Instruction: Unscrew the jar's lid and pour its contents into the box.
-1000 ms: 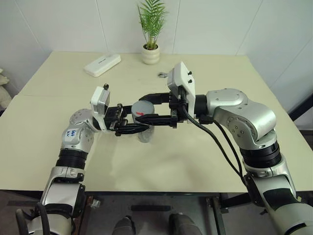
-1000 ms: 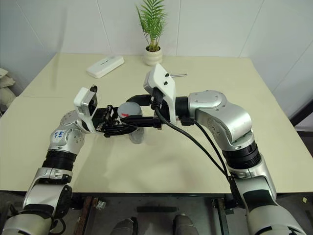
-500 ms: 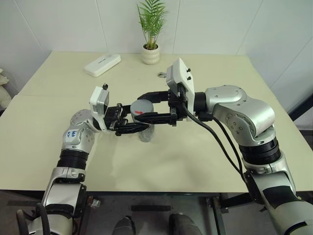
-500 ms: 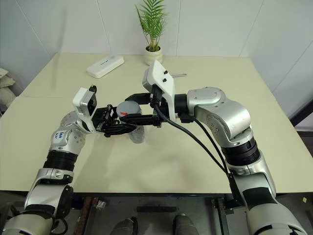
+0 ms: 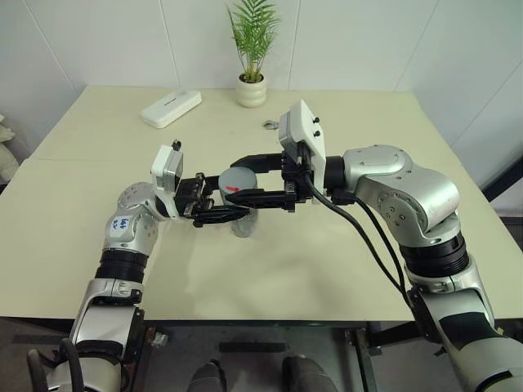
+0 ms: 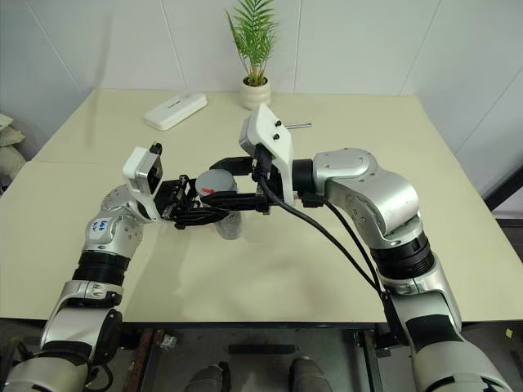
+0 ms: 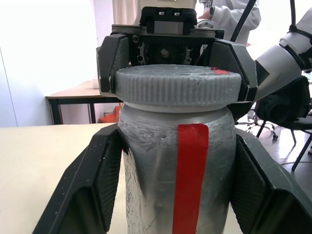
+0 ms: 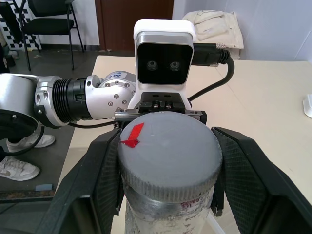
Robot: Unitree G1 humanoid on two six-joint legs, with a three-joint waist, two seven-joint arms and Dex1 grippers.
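The silvery-grey jar (image 7: 146, 165) with its red stripe stands upright above the table, held between the two arms. My left gripper (image 5: 237, 212) is shut on the jar's body, a black finger (image 7: 92, 185) pressed to each side. The grey ribbed lid (image 8: 168, 151), with a small red mark on top, sits on the jar's mouth. Coming in level from the opposite side, my right gripper (image 5: 237, 178) is shut on the lid, its fingers (image 8: 105, 185) clamped on the rim. The box is at the table's far left.
A white plant pot (image 5: 251, 91) with a green palm stands at the table's far edge. The flat white oblong box (image 5: 171, 108) lies at the far left. A small metal piece (image 5: 270, 125) lies behind my right wrist. The beige table (image 5: 270, 269) stretches bare towards me.
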